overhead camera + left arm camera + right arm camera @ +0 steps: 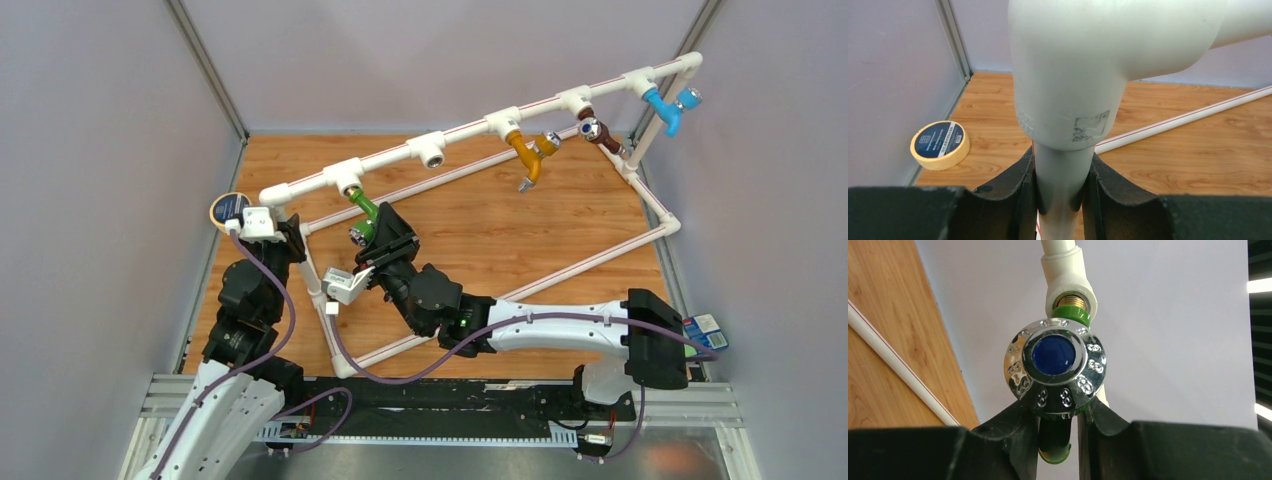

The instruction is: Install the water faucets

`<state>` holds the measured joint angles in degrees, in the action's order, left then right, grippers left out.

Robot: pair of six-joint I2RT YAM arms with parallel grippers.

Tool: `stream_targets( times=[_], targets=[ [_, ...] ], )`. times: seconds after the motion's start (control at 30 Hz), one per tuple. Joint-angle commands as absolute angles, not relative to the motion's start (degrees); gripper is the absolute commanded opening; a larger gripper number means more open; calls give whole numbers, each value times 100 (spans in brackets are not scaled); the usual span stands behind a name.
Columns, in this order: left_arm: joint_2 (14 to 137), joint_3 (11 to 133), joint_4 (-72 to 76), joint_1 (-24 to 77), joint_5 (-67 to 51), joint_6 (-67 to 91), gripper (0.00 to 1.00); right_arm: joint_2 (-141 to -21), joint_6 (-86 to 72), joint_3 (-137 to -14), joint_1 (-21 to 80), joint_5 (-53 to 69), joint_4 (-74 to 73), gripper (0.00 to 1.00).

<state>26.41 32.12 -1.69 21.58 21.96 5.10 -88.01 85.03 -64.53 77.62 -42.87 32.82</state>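
Overhead cam gets the big stuff: wooden table (480,230), the white plastic pipe frame (590,261), plus the orange faucet (528,152), brown faucet (600,133) and blue faucet (665,108) hanging off its top rail. Neither wrist cam sees those faucets. My left wrist cam shows my left gripper (1060,174) clamped on an upright pipe just under a white elbow fitting (1068,75), and the flat yellow tape roll (939,145) near the wall. My right gripper (1058,427) pinches the green Y-shaped plastic faucet (1054,442) below its silvery blue-dotted knob (1055,355), with the brass thread at a white fitting's mouth.
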Motion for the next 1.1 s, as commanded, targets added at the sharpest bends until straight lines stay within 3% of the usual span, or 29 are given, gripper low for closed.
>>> stream_targets(
  times=[0.0,0.4,1.07],
  targets=[
    [2540,3331,-914,2399,1652,879,0,-8939,8816,-7145,7646,-4992,2411,0],
    [2681,3472,-1037,2601,1608,1081,0,-8833,8148,-7778,7980,-5037,959,0],
    [2681,3410,-984,2628,1582,984,0,-9053,8192,-7673,8130,-4219,1591,0]
  ],
)
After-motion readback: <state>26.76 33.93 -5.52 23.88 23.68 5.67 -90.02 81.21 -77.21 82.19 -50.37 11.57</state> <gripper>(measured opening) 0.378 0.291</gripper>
